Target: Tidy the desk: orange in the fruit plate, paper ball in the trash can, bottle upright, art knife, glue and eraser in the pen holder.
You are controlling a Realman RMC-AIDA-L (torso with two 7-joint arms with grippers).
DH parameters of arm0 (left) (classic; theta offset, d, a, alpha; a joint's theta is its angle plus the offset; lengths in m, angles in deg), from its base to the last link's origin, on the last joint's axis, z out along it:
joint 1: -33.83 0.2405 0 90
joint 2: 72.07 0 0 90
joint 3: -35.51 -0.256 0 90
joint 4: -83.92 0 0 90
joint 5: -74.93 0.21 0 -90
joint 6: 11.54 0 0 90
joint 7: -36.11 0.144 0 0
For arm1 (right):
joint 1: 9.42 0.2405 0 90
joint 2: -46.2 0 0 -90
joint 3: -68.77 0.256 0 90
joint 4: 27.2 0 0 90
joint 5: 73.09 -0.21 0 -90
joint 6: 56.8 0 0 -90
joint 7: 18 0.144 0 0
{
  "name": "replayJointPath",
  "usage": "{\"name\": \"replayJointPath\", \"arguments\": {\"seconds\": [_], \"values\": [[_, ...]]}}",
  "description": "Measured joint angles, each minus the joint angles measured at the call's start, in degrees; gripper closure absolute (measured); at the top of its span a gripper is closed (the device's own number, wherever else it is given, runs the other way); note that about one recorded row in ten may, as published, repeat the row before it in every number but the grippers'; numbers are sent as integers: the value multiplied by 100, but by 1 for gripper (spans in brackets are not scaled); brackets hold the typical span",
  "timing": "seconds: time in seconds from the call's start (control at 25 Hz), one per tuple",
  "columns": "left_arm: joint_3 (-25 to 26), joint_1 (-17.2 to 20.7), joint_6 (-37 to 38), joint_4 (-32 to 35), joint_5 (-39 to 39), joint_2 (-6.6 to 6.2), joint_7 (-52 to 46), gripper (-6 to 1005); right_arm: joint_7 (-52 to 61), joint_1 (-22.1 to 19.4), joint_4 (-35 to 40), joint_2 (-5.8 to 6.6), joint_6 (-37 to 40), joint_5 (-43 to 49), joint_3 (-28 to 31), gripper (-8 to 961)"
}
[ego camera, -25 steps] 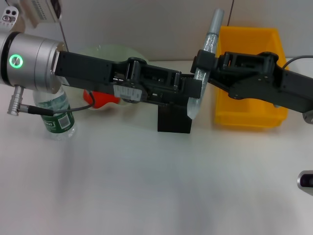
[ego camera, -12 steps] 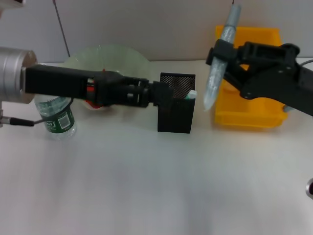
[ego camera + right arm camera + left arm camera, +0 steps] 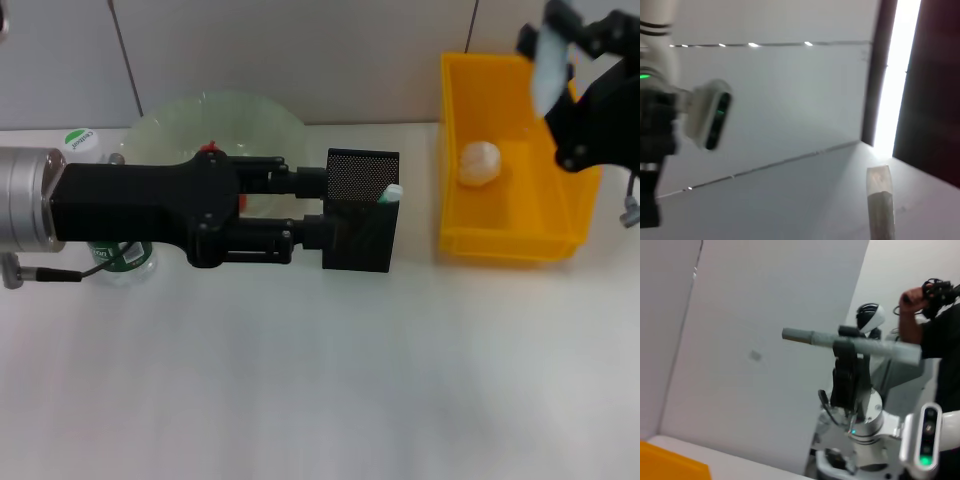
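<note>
White desk [image 3: 300, 380]: left gripper [image 3: 318, 209], fingers spread wide, is held well above the table, by the black mesh pen holder [image 3: 362, 212] in the head view. Right gripper [image 3: 560, 45] clamps a grey art knife [image 3: 549, 62] above the yellow plastic trash can [image 3: 560, 240]. Bottle label unreadable.

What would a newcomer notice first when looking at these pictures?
Probably the left gripper, its long black arm stretched across the table with its open fingertips both at the left edge of the black pen holder in the head view. Next, the bright yellow trash can on the right with the paper ball inside, and the right gripper raised above its far corner, shut on a pale stick-like object.
</note>
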Motion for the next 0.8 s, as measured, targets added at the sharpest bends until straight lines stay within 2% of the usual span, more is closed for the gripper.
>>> {"name": "replayJointPath", "arguments": {"seconds": [0.08, 0.2, 0.32, 0.36, 0.44, 0.48, 0.56, 0.6, 0.64, 0.68, 0.8], "values": [[-3, 81, -80, 95, 15, 51, 201, 398, 135, 4, 110, -3, -13, -121, 1, 814], [-22, 372, -256, 96, -88, 141, 1149, 312, 674, 30, 440, -18, -116, -518, -15, 814], [-31, 749, -441, -474, -577, 159, 2563, 226, 2098, 41, 650, -33, -351, -905, -32, 815], [-31, 749, -441, -474, -577, 159, 2563, 214, 2443, 42, 651, -33, -413, -954, -33, 815], [-17, 964, -630, -973, -686, 145, 3489, 190, 3599, 61, 560, -2, -746, -967, -60, 815], [-17, 964, -630, -973, -686, 145, 3489, 177, 3599, 61, 560, -2, -746, -967, -60, 816], [-32, 1125, -921, -1275, -684, 143, 3974, 153, 4909, 92, 233, 28, -1325, -713, -84, 816], [-32, 1125, -921, -1275, -684, 143, 3974, 153, 4909, 92, 233, 28, -1325, -713, -84, 817], [-7, 1213, -1077, -1479, -686, 141, 4262, 153, 5748, 98, -79, 50, -1689, -439, -86, 817], [-7, 1213, -1077, -1479, -686, 141, 4262, 153, 5748, 98, -79, 50, -1689, -439, -86, 817], [42, 1283, -1283, -1811, -688, 136, 4651, 153, 7603, 88, -907, 82, -2343, 408, -71, 817]]}}
